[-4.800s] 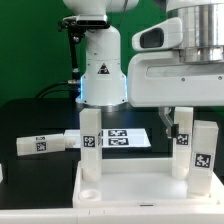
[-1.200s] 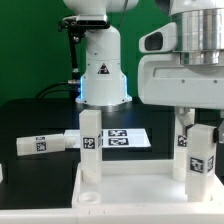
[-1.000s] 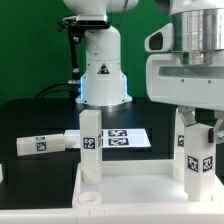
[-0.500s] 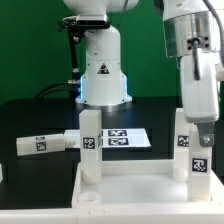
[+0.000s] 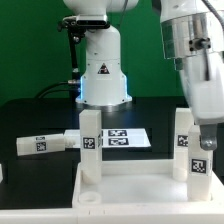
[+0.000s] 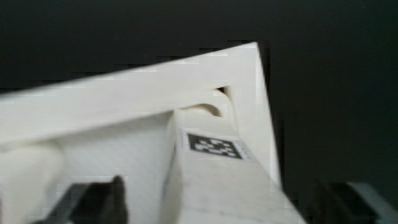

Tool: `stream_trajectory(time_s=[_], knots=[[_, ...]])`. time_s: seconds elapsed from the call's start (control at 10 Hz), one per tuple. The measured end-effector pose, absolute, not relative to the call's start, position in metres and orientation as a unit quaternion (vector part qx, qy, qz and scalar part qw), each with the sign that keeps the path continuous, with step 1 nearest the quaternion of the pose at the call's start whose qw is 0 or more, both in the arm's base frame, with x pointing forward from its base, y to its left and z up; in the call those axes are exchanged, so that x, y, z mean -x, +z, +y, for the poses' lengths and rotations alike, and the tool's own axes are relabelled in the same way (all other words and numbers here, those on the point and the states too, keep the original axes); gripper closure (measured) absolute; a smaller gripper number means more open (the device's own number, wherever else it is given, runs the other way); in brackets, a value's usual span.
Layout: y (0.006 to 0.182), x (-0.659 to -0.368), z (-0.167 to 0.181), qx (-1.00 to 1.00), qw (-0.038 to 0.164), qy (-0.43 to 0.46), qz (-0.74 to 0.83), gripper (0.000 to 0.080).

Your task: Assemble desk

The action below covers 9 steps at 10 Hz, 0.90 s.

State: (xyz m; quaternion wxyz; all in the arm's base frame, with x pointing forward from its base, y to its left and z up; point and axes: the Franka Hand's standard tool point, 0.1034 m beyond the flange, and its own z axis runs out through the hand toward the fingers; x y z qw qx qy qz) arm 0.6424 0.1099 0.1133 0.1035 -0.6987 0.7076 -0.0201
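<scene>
Desk tabletop [image 5: 130, 190] low in the near part of the exterior view, rimmed tray of smooth white plastic with a round socket [image 5: 88, 198] at its near left corner; not yet complete.

Going left to right: loose leg [image 5: 45, 143] flat on the black table at far left, well apart from the tabletop; square white post with a black-and-white tag. Next, upright leg [image 5: 90, 150] at the tabletop's far left corner, matte, sharp-edged; flat marker board [image 5: 125, 138] just behind it. At right, two more upright legs — far one [image 5: 184, 140], near one [image 5: 201, 160] — close under the gripper [image 5: 210, 125].

Gripper state: about half open; fingertips hidden in the exterior view, only dark finger edges beside the tagged leg [image 6: 222, 175] in the wrist view.

Risks, as judgement: smooth plastic slipping between the pads; a leg not fully seated tilting or toppling when nudged; the broad arm knocking the neighbouring far leg — both stand near each other.
</scene>
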Motion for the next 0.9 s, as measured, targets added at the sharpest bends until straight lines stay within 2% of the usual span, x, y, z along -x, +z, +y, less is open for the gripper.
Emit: stream_trajectory(time_s=[0.1, 0.4, 0.5, 0.6, 0.7, 0.8, 0.9], knots=[[0.113, -0.643, 0.107, 0.752, 0.103, -0.029, 0.651, 0.0181], [0.113, -0.643, 0.105, 0.804, 0.097, -0.038, 0.585, 0.0151], [0.113, -0.643, 0.105, 0.832, 0.088, -0.042, 0.546, 0.0151], [0.114, -0.643, 0.108, 0.891, 0.055, -0.051, 0.449, 0.0150], [0.113, -0.645, 0.116, 0.956, 0.031, -0.051, 0.289, 0.0150], [0.111, -0.643, 0.118, 0.968, 0.030, -0.041, 0.245, 0.0150], [0.111, -0.644, 0.116, 0.959, 0.031, -0.042, 0.277, 0.0150]])
